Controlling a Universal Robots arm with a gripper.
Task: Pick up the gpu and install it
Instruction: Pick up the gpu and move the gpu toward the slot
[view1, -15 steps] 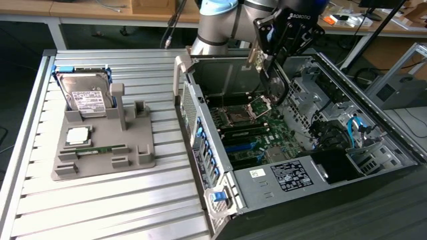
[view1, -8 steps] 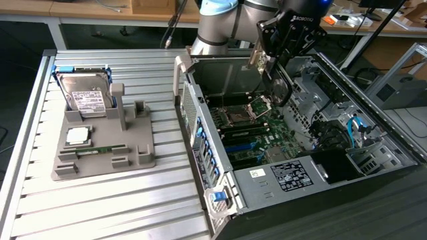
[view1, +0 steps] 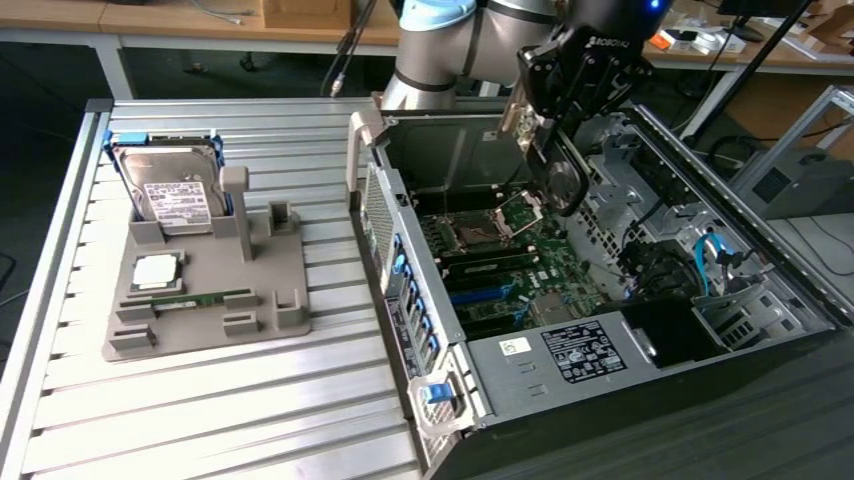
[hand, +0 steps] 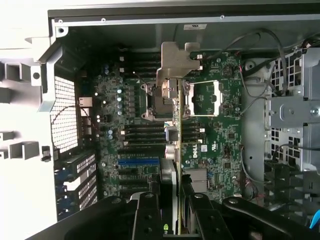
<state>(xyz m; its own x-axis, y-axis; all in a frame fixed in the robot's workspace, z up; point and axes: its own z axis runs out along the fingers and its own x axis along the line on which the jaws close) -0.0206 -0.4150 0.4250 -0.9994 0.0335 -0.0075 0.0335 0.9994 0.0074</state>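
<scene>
My gripper (view1: 545, 135) is shut on the gpu (view1: 563, 178), a thin card with a round black cooler on its dark face. The card hangs upright over the open computer case (view1: 747, 260), above the motherboard (view1: 514, 270) and apart from it. In the wrist view the gpu (hand: 175, 145) appears edge-on between my black fingers (hand: 147, 215), with its silver end bracket (hand: 176, 62) at the far end. Beneath the card lie the CPU socket (hand: 205, 97) and the rows of expansion slots (hand: 139, 161).
At the exterior view's left, a grey fixture (view1: 267, 260) on the slatted table (view1: 200, 420) carries a silver hard drive (view1: 174, 190), a CPU chip (view1: 156, 270) and a green RAM stick (view1: 200, 298). Drive cages and blue cables (view1: 707, 255) line the case's right side.
</scene>
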